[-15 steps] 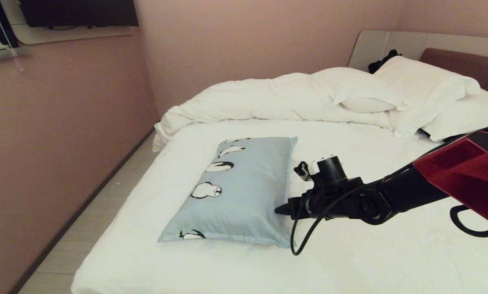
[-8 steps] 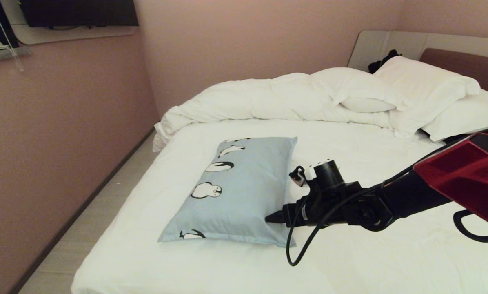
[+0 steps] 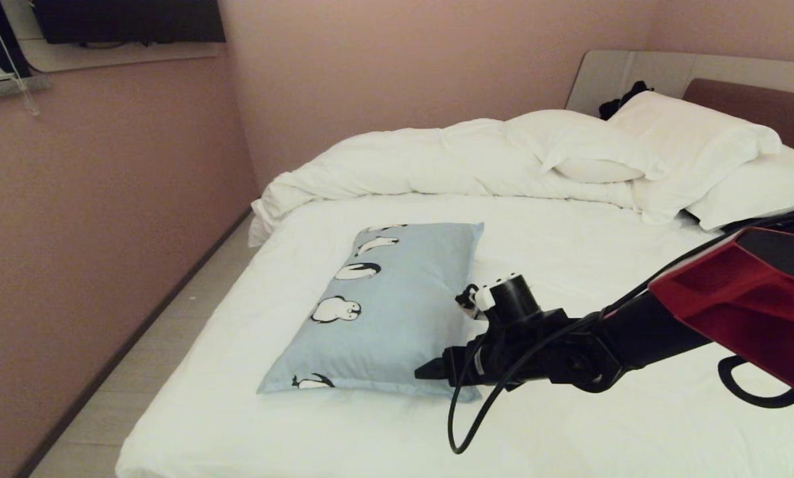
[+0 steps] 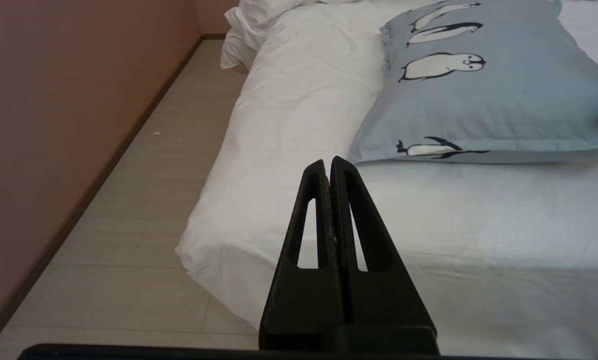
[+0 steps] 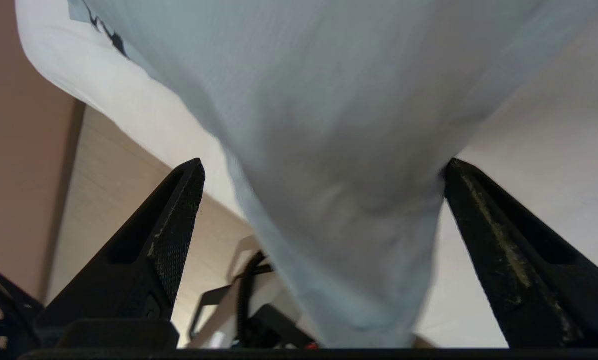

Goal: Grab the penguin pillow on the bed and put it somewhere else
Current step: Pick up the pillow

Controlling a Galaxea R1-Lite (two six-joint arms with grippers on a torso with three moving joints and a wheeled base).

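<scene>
The right pincer (image 5: pixel 324 190) stands wide, its two fingers (image 5: pixel 171 235) straddling the near corner of the pillow (image 3: pixel 390 312) without gripping it. In the head view it (image 3: pixel 427 370) reaches level over the pillow's near right corner. The pillow lies flat on the bed (image 3: pixel 569 425), extending away from the pincer. Beyond it lies the duvet (image 3: pixel 423 162). The left pincer (image 4: pixel 331 165) is pressed closed, hovering off the bed's near corner.

Black right arm (image 3: pixel 569 345) with glossy red shell, looping black cable, triangular black-fingered tool (image 5: pixel 324 200)
</scene>
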